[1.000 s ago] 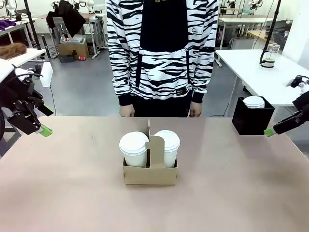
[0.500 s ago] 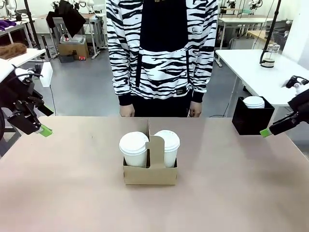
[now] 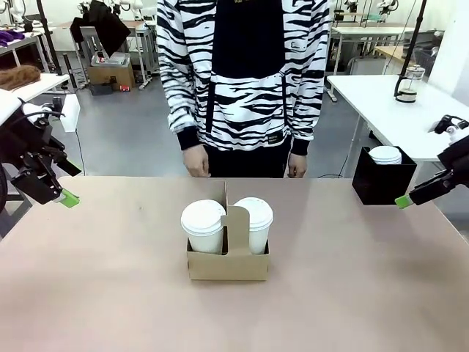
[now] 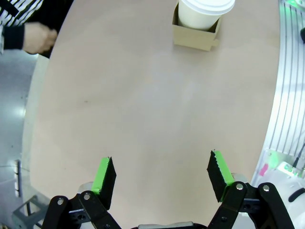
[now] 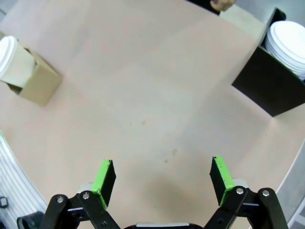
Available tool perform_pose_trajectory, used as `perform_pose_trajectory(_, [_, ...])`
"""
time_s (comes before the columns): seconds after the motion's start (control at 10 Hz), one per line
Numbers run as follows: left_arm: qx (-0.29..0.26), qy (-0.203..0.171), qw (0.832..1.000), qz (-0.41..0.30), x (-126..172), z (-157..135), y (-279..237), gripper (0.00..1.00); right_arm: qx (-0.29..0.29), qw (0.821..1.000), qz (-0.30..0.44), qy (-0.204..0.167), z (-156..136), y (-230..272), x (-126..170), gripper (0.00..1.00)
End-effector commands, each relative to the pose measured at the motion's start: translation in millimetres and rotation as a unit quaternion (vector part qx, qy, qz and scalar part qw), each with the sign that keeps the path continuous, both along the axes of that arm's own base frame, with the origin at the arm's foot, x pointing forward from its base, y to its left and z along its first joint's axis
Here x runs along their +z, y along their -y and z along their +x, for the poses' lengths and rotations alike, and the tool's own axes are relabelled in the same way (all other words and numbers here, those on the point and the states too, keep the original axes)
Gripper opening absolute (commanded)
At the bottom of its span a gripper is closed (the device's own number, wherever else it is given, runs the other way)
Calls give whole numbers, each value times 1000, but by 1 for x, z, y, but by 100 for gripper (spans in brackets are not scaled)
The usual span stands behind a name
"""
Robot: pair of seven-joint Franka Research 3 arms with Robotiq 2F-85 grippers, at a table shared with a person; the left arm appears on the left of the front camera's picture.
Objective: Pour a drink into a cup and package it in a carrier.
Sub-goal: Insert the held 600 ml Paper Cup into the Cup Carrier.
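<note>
— Front view first: where are the arms?

— Both are pulled back to the table's (image 3: 110,293) edges. The left gripper (image 3: 64,196) hangs at the far left, well above the tabletop, its green-padded fingers angled down and inward. The right gripper (image 3: 404,200) sits at the far right, slanting down toward the black square box (image 3: 381,183).

— And the jaws?

— Spread wide on both. In the left wrist view the left gripper (image 4: 162,174) has its two green pads (image 4: 104,174) well apart over bare table, gripping nothing. The right wrist view gives the same for the right gripper (image 5: 162,174): pads far apart, nothing between them or touching them.

— Containers?

— The brown cardboard carrier (image 3: 227,260) stands upright in the middle of the table, its tall centre handle rising between two white paper cups (image 3: 204,226), one in each hole, both capped with white lids (so what is inside them cannot be seen). The black box at the right holds a stack of white lids (image 3: 385,155).

— The drink?

— A clear glass vessel (image 3: 410,84) with a metal band stands on the white table behind, far right; its contents are too small to make out.

— The person?

— Standing at the far edge in a zebra-striped top, hands (image 3: 195,160) hanging near the table edge, holding nothing.
</note>
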State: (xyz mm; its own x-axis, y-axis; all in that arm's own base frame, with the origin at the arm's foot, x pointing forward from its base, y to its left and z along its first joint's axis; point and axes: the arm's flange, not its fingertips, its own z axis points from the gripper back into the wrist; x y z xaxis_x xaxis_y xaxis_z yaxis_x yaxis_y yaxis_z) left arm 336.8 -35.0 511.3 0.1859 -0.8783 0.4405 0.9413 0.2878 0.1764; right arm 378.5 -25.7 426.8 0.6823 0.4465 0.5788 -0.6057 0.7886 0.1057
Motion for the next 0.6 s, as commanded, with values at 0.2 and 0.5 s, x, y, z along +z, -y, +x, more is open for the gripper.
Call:
perform_pose_trajectory(0.2, [-8,0,1000,-10,-1,-1,-1,96,12,1000,12,12,2,2,-3,100])
perform_pose_trajectory(0.5, [-8,0,1000,-10,-1,-1,-1,96,12,1000,12,12,2,2,-3,100])
